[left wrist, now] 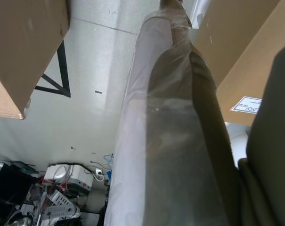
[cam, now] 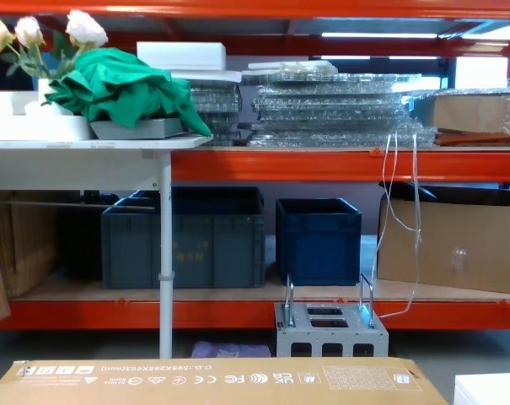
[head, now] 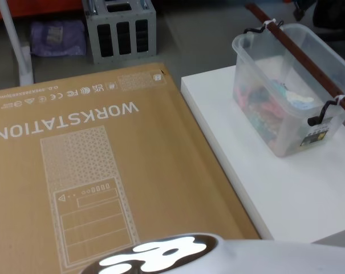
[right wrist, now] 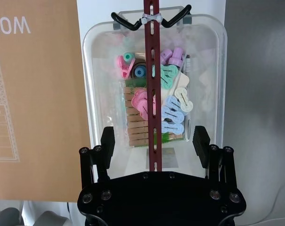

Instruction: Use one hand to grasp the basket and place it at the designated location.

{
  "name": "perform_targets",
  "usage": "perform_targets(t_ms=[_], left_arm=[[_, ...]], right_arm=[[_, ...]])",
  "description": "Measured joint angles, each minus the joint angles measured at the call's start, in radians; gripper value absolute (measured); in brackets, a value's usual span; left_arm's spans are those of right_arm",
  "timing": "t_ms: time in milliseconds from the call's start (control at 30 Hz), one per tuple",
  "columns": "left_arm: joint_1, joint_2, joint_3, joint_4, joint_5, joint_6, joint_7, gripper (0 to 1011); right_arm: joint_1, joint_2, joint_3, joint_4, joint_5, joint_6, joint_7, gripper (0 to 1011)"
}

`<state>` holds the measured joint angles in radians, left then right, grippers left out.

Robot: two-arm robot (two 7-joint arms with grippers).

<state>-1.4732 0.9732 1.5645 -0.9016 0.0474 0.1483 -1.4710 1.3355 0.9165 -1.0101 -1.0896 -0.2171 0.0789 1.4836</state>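
**Basket on white table, right gripper open above the handle**

We see the basket [head: 286, 97] at approx 2 o'clock in the head view, sitting on the white table [head: 286, 194] w/ its long side angled across the top. Its frosted walls show a jumble of coloured clothespins [right wrist: 154, 108] inside: pink, pale blue, mint and wooden ones. A reddish-brown bar handle [head: 300, 57] runs lengthwise over the rim, tied w/ white zip ties [right wrist: 150, 18] to black hooks at each end.

In the right wrist view we look straight down on the basket. The right gripper [right wrist: 154, 141] hangs above it, fingers spread wide, one on each side of the bar, not touching it and holding nothing. The bar runs through the middle of the gap.

At 9 o'clock from the basket, just beside the table, lies a big flat cardboard box [head: 98, 171] printed WORKSTATION. Beyond it, at 12 o'clock, a grey metal stand [cam: 330, 337] sits on the floor in front of orange shelving [cam: 322, 164] w/ dark blue crates [cam: 318, 240].

Left gripper: we can't tell its state.
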Motion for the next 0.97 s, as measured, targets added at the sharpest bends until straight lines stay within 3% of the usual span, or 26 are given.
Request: perform_targets(t_ms=[967], left_arm=[[0.0, 0.0, 0.0, 0.0, 0.0, 0.0, 0.0, 0]], right_arm=[[0.0, 0.0, 0.0, 0.0, 0.0, 0.0, 0.0, 1000]])
